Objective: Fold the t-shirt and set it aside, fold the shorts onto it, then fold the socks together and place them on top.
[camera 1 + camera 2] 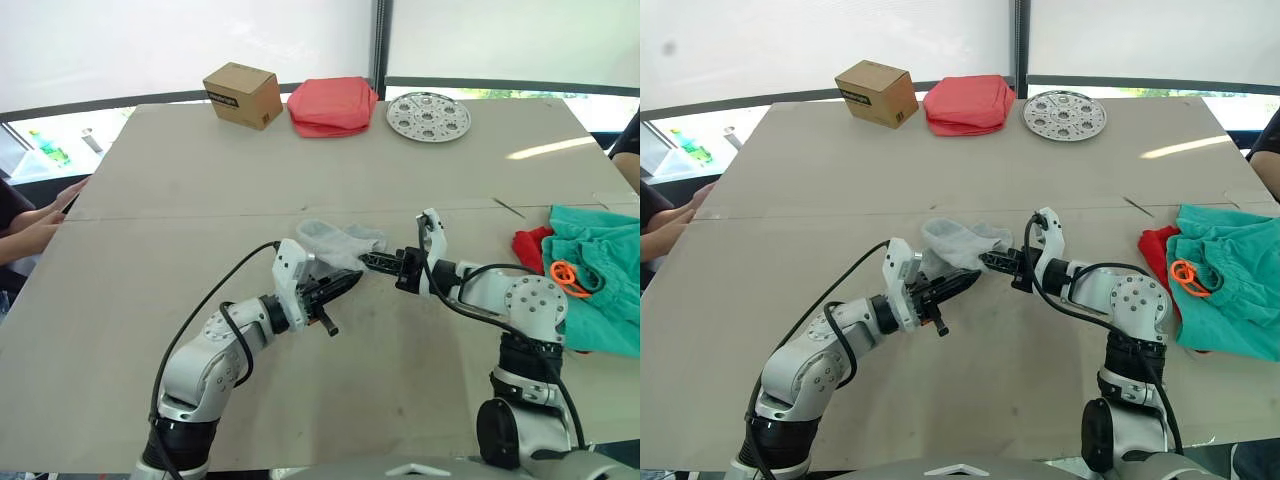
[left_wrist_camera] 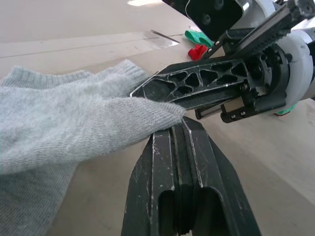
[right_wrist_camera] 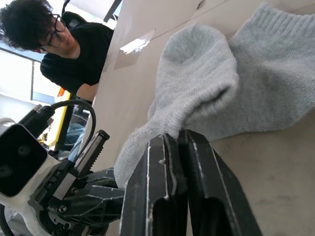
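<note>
The light grey socks (image 1: 338,243) lie bunched at the table's middle, partly lifted. My left gripper (image 1: 350,278) is shut on one edge of them, its black fingertips (image 2: 170,135) pinching the knit. From the right, my right gripper (image 1: 367,260) is shut on the neighbouring edge, as the right wrist view shows (image 3: 173,138). The two grippers almost touch. On the right side of the table the teal shorts (image 1: 600,265) with an orange drawstring loop (image 1: 567,275) lie on the red t-shirt (image 1: 530,245), of which just a corner sticks out.
Along the far edge stand a cardboard box (image 1: 242,95), a salmon-pink cloth bundle (image 1: 332,104) and a round perforated metal disc (image 1: 428,116). A person's hands (image 1: 45,215) rest at the left edge. Another person's sleeve (image 1: 629,140) shows at the right.
</note>
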You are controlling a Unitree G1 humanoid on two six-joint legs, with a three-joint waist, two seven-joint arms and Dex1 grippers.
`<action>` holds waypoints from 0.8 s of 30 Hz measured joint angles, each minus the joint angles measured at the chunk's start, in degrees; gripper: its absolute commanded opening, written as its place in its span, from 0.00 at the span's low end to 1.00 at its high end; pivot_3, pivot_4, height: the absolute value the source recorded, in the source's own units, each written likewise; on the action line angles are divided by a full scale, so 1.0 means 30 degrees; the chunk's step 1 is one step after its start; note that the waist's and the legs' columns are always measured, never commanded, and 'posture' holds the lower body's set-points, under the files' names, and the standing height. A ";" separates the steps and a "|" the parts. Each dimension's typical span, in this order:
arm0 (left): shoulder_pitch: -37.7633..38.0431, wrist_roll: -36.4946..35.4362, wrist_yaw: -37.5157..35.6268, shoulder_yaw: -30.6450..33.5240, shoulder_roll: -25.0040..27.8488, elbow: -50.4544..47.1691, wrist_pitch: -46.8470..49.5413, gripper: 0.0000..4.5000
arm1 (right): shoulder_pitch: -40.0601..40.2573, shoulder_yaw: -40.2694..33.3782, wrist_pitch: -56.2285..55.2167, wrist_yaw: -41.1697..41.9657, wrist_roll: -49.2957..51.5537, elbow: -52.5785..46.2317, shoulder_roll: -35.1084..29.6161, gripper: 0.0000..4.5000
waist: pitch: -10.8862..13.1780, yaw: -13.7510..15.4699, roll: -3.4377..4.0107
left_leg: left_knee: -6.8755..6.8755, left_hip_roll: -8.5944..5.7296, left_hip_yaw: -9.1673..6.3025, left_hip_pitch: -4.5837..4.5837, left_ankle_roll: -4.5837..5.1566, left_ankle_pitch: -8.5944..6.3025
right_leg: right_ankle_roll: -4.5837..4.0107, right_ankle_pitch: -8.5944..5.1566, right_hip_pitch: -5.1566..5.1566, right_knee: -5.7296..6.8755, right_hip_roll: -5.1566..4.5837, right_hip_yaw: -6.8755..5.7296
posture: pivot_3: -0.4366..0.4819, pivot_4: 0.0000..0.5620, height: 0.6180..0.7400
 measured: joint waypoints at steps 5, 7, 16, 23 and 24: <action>0.0119 -0.4034 -0.0165 0.3986 0.2317 0.0651 0.2769 0.70 | 0.0018 0.2707 -0.2568 0.2452 -0.1435 -0.1966 -0.3159 0.00 | 0.0006 -0.0092 0.0006 | -0.0008 0.0037 -0.0006 0.0009 0.0057 0.0034 | 0.0004 -0.0008 -0.0009 0.0002 0.0035 -0.0018 | 0.48 0.27 1.00; -0.0661 -0.4181 -0.0317 0.5641 0.4114 0.2247 0.3229 0.70 | 0.0049 0.3961 -0.3586 0.3645 -0.2346 -0.2531 -0.4736 0.00 | 0.0007 -0.0076 0.0009 | -0.0014 0.0040 -0.0008 0.0020 0.0052 0.0031 | -0.0020 -0.0029 0.0000 -0.0001 0.0040 -0.0019 | 0.48 0.27 1.00; -0.6641 -0.0306 -0.1335 0.1896 0.5680 0.8495 0.3133 0.70 | 0.0197 0.8927 -0.9722 0.7896 -0.6940 -0.2995 -0.8034 0.00 | 0.0042 0.0113 -0.0086 | -0.0003 -0.0022 0.0021 -0.0008 0.0004 0.0001 | 0.0023 0.0005 -0.0002 -0.0032 -0.0010 0.0009 | 0.48 0.27 1.00; -1.0514 0.2894 -0.1973 -0.0718 0.3216 1.3668 0.0788 0.70 | 0.0453 0.9778 -1.1438 0.8669 -0.8613 -0.3016 -0.8288 0.00 | 0.0043 0.0100 -0.0128 | -0.0005 -0.0008 0.0004 -0.0025 0.0002 0.0004 | 0.0022 0.0007 -0.0027 -0.0022 -0.0004 -0.0001 | 0.48 0.27 1.00; -1.0876 0.3270 -0.2004 -0.0893 0.2980 1.4286 0.0355 0.70 | 0.0475 0.9798 -1.1466 0.8691 -0.8674 -0.3017 -0.8283 0.00 | 0.0042 0.0107 -0.0129 | -0.0002 -0.0009 0.0003 -0.0026 0.0003 0.0006 | 0.0022 0.0007 -0.0026 -0.0020 -0.0004 -0.0005 | 0.48 0.27 1.00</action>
